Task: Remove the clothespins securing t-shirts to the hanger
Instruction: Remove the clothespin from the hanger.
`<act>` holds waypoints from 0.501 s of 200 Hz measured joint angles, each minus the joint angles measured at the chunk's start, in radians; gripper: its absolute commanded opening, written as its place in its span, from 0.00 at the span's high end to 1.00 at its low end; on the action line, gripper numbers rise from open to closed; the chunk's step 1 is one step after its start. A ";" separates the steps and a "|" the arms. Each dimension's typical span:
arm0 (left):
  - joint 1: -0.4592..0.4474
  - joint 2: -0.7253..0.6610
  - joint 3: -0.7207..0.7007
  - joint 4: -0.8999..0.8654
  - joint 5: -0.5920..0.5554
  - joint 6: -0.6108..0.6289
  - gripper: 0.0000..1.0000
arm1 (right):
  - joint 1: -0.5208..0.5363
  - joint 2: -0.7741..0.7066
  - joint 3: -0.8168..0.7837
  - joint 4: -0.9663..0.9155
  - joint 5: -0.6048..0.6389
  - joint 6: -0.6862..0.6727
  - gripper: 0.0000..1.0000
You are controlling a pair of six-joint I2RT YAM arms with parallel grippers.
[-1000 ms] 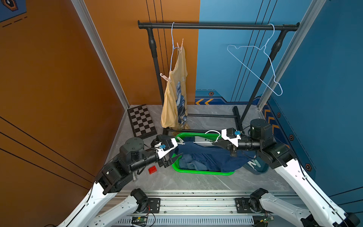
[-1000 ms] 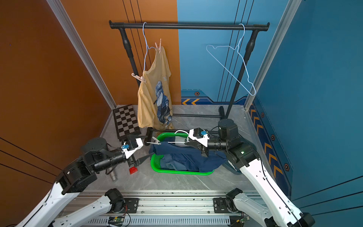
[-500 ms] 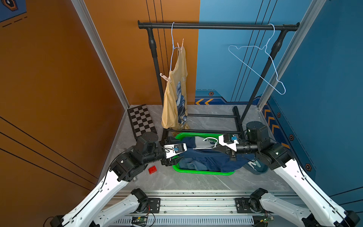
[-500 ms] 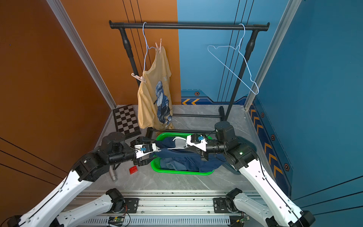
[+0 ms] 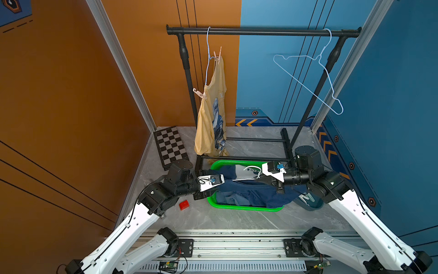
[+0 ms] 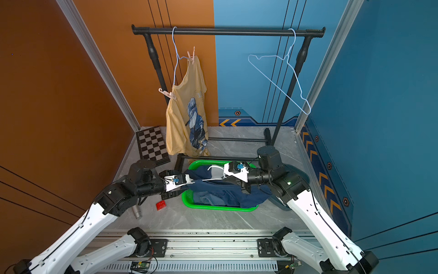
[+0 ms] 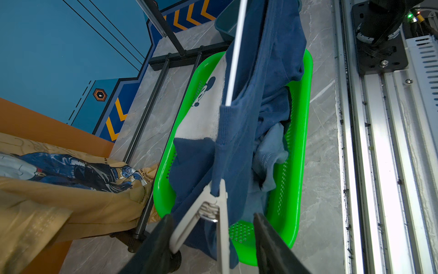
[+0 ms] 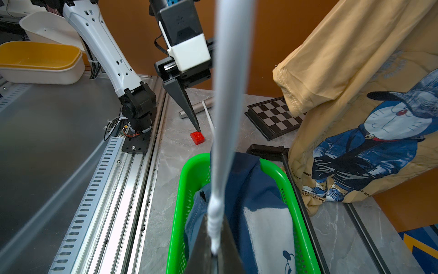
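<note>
above the green basket (image 7: pixel 299 142) the left gripper (image 7: pixel 212 215) is half open around the white clothespin (image 7: pixel 209 208) clipped on the navy t-shirt (image 7: pixel 237 142), one finger touching it, and the right gripper (image 8: pixel 213 257) is closed tight on the white hanger (image 8: pixel 225 95).

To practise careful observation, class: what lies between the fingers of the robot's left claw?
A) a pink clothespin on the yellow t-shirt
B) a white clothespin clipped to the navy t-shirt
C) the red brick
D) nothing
B: the left wrist view shows the white clothespin, clipped to the navy t-shirt, between the open fingers of the left claw, over the green basket.
</note>
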 measured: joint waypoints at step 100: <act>0.022 0.017 -0.010 0.000 0.018 0.030 0.66 | 0.006 0.013 0.031 -0.007 -0.001 0.001 1.00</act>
